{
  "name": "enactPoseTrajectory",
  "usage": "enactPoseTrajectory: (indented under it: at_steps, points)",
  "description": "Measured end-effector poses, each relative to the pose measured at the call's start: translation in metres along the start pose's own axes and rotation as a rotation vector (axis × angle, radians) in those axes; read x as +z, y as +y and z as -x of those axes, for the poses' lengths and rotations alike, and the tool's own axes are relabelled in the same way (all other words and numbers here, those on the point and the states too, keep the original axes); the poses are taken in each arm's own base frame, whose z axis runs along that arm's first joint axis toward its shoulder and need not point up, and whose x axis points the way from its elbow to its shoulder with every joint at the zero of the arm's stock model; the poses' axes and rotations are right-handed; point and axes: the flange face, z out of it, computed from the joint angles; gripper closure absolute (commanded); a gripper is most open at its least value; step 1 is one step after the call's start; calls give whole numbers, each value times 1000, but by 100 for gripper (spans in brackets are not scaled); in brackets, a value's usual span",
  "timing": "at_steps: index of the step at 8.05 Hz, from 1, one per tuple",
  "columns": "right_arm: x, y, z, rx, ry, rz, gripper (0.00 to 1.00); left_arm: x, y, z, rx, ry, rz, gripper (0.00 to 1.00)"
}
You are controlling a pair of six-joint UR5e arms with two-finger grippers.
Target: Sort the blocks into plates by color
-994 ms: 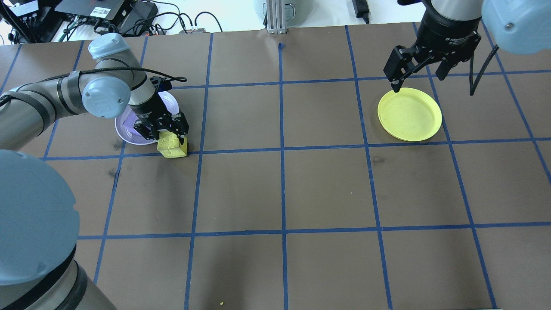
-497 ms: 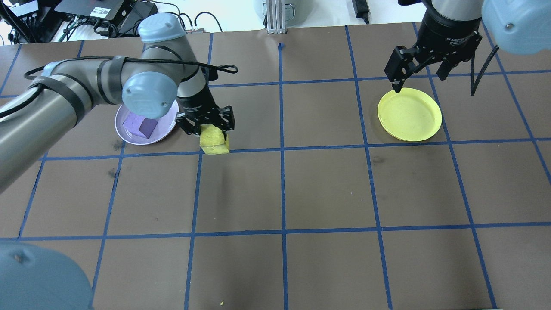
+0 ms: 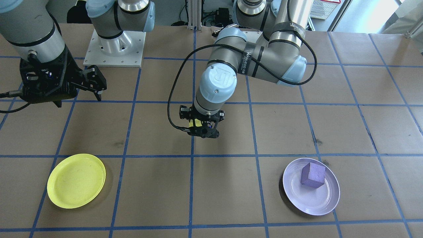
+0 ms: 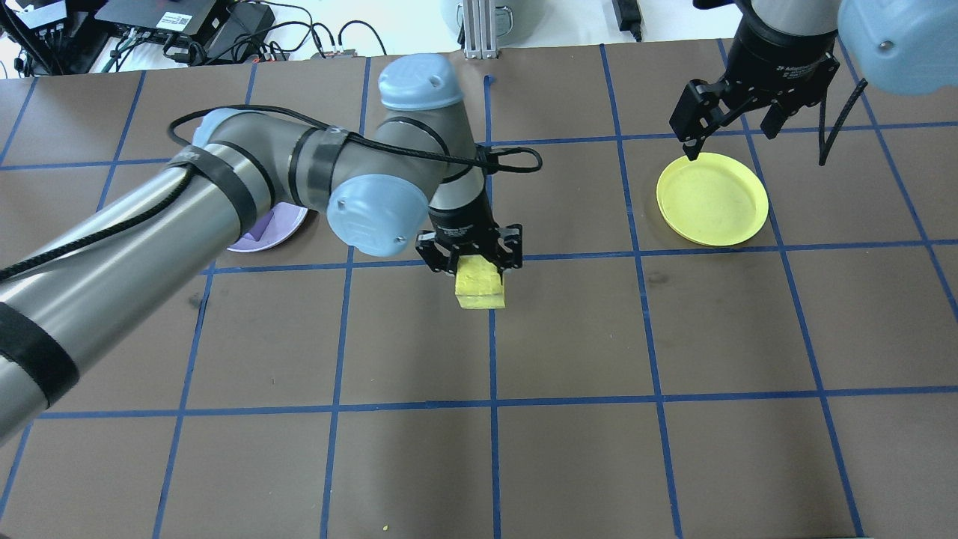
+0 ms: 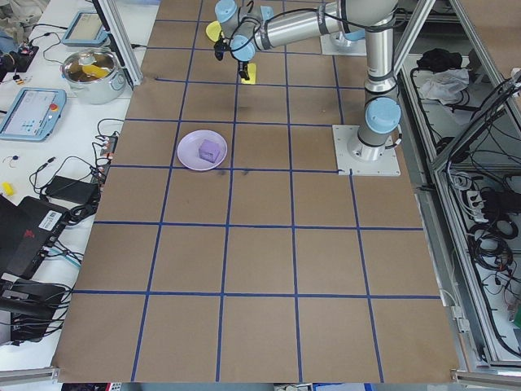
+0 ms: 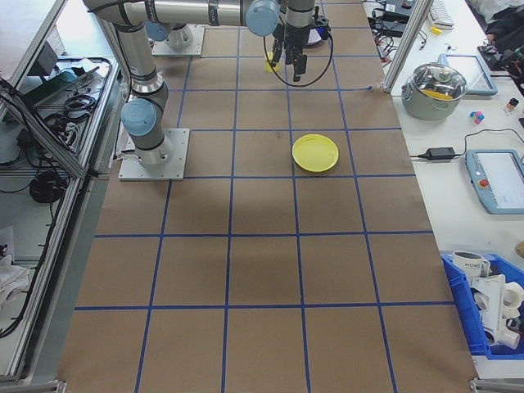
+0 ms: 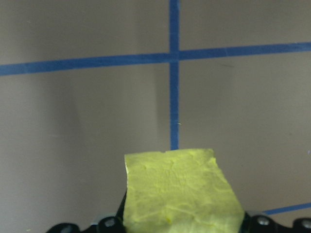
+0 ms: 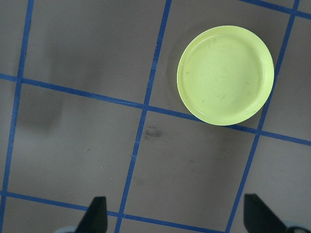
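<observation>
The left gripper [image 4: 474, 262] is clamped on the yellow block [image 4: 480, 290], its jaws pressed against two opposite faces. It holds the block in the air above the table [image 4: 569, 329], over a blue tape line [image 4: 492, 352] near the table's middle. In the left wrist view the block's rough yellow face fills the lower centre, and the fingers are almost wholly hidden behind it.

The right gripper [image 4: 730, 123] hangs with its jaws spread wide and nothing between them, short of the yellow plate [image 4: 712, 198] on the side nearer the robot.

The purple block [image 3: 312, 175] lies in the lavender plate [image 3: 325, 201], well apart from the yellow plate. In the overhead view the left arm hides most of that plate.
</observation>
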Motion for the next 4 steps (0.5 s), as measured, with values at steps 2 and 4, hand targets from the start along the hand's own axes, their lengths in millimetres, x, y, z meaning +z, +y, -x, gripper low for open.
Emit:
enactPoseTrajectory:
  at_steps: [2, 4]
  points:
    - [0, 0, -1, 0, 2, -5, 0, 29, 16, -40, 61, -16, 32, 100]
    - [0, -1, -1, 1, 4, -6, 0, 63, 8, -59, 100, -14, 8, 17]
